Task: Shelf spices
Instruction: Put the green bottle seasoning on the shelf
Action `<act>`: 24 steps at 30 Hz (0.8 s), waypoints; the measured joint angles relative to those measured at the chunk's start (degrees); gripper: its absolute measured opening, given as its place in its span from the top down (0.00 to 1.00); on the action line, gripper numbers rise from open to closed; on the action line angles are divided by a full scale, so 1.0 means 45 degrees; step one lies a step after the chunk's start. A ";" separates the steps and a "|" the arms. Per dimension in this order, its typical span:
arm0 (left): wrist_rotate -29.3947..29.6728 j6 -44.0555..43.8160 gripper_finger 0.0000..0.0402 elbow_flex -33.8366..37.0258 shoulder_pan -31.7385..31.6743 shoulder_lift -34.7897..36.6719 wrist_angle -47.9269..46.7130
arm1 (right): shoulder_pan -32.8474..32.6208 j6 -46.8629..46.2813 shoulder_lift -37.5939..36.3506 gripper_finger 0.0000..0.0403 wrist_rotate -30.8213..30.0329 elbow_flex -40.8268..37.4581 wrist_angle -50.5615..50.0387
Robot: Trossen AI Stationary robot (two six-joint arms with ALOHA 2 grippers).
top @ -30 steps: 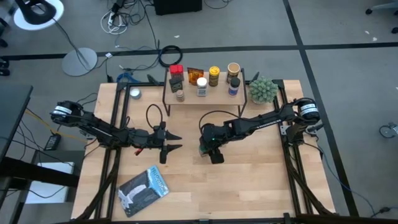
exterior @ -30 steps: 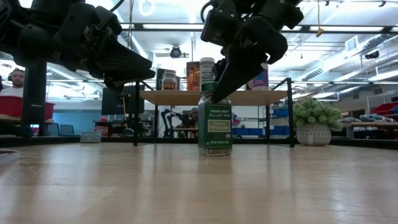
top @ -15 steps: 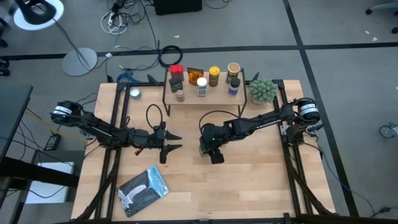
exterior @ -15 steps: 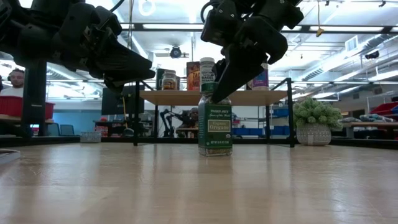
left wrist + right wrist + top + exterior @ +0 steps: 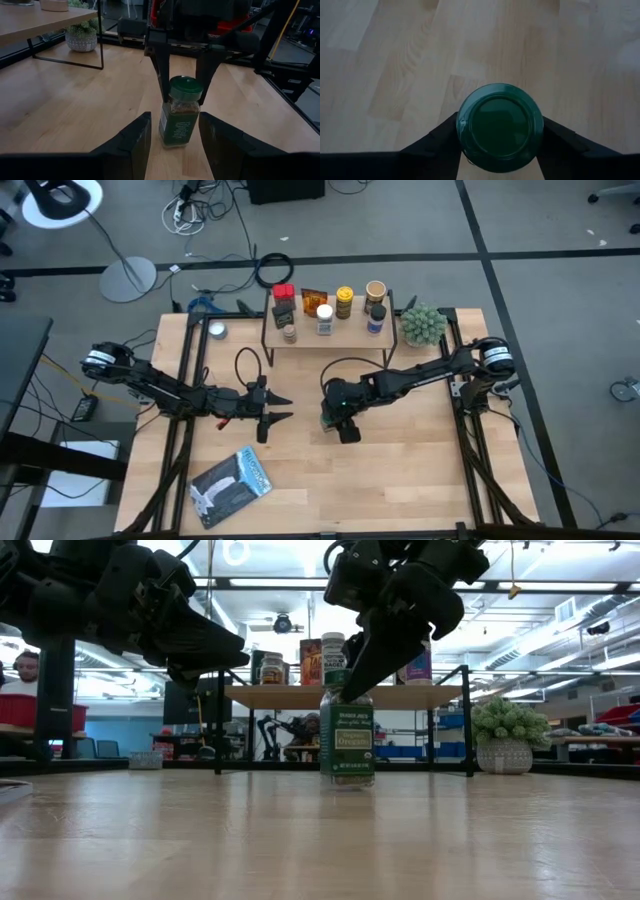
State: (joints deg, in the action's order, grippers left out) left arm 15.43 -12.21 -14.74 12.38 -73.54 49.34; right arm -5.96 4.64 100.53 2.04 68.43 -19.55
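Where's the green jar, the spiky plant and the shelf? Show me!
green jar [image 5: 181, 117]: left wrist view, on its dark label, below the green lid.
spiky plant [image 5: 423, 323]: high view, on the middle of its green leaves.
shelf [image 5: 300, 697]: low view, on the front edge of the wood board.

We see the shelf [image 5: 330, 332] at the worktop's [image 5: 420, 470] far edge, jars [image 5: 344, 303] standing on it. A plant [image 5: 423, 324] sits just right of the shelf. One jar [image 5: 346, 736] stands before the shelf; a packet [image 5: 232, 484] lies well before it, leftward.
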 joint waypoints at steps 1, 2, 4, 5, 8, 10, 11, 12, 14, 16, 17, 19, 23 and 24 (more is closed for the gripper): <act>0.0004 0.0000 0.58 0.0000 0.0000 0.0000 -0.0002 | 0.0000 -0.0014 -0.0079 0.48 0.0000 0.0002 -0.0059; 0.0004 0.0000 0.58 0.0000 0.0000 0.0000 0.0001 | 0.0005 -0.0017 -0.0159 0.48 0.0000 0.0003 -0.0033; 0.0004 0.0000 0.58 0.0000 0.0000 0.0000 -0.0001 | 0.0009 -0.0008 -0.0405 0.48 -0.0005 0.0003 -0.0129; 0.0004 0.0000 0.58 0.0000 0.0000 0.0000 0.0006 | 0.0013 -0.0012 -0.0536 0.48 -0.0041 0.0003 -0.0185; 0.0004 0.0000 0.58 0.0000 0.0000 0.0000 0.0001 | 0.0031 -0.0003 -0.1018 0.48 -0.0369 0.0003 -0.0380; 0.0004 -0.0004 0.58 0.0000 0.0000 0.0000 0.0006 | 0.0061 0.0002 -0.1428 0.48 -0.0685 0.0003 -0.0537; 0.0004 -0.0005 0.58 0.0000 0.0000 0.0000 0.0004 | 0.0102 0.0002 -0.1650 0.48 -0.0801 0.0003 -0.0564; 0.0004 -0.0005 0.58 0.0000 0.0000 0.0000 0.0001 | 0.0144 0.0002 -0.1869 0.48 -0.0903 0.0003 -0.0623; 0.0004 -0.0005 0.58 0.0000 0.0000 0.0000 0.0010 | 0.0265 0.0003 -0.2339 0.48 -0.1015 0.0003 -0.0799; 0.0004 -0.0005 0.58 0.0000 0.0000 0.0000 0.0005 | 0.0418 0.0007 -0.2805 0.48 -0.1207 0.0008 -0.0950; 0.0004 -0.0005 0.58 0.0000 0.0000 0.0000 0.0006 | 0.0511 0.0009 -0.3034 0.48 -0.1267 0.0008 -0.1043; 0.0004 -0.0005 0.58 0.0000 0.0000 0.0000 0.0004 | 0.0756 0.0012 -0.3457 0.48 -0.1316 0.0008 -0.1247; 0.0004 -0.0005 0.58 0.0000 0.0000 0.0000 0.0005 | 0.1386 0.0016 -0.4259 0.48 -0.1326 0.0008 -0.1675; 0.0004 -0.0005 0.58 0.0000 0.0000 0.0000 -0.0008 | 0.1574 0.0016 -0.4409 0.48 -0.1326 0.0008 -0.1846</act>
State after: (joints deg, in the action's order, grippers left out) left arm 15.44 -12.23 -14.74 12.38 -73.54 49.30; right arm 1.13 4.71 80.68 -3.92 68.47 -27.86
